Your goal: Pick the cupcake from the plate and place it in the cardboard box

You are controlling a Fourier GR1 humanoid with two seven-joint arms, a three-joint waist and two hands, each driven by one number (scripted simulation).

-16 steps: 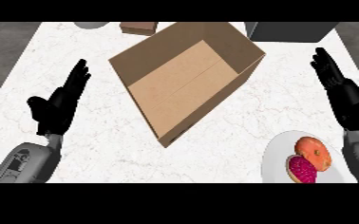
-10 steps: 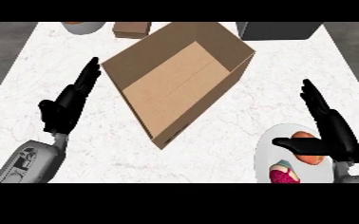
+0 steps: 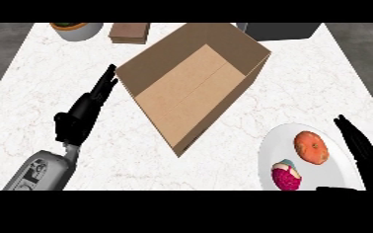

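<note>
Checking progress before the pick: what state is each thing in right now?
cardboard box: open, nothing inside.
cupcake: on the plate, untouched.
plate: holds the cupcake and an orange pastry.
left hand: open, beside the box.
right hand: open, at the plate's right edge.

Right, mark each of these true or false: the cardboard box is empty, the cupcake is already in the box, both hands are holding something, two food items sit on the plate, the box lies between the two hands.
1. The cardboard box is empty. True.
2. The cupcake is already in the box. False: it sits on the white plate.
3. Both hands hold something. False: the left hand and the right hand are open and hold nothing.
4. Two food items sit on the plate. True: the cupcake and an orange donut.
5. The box lies between the two hands. True.
</note>
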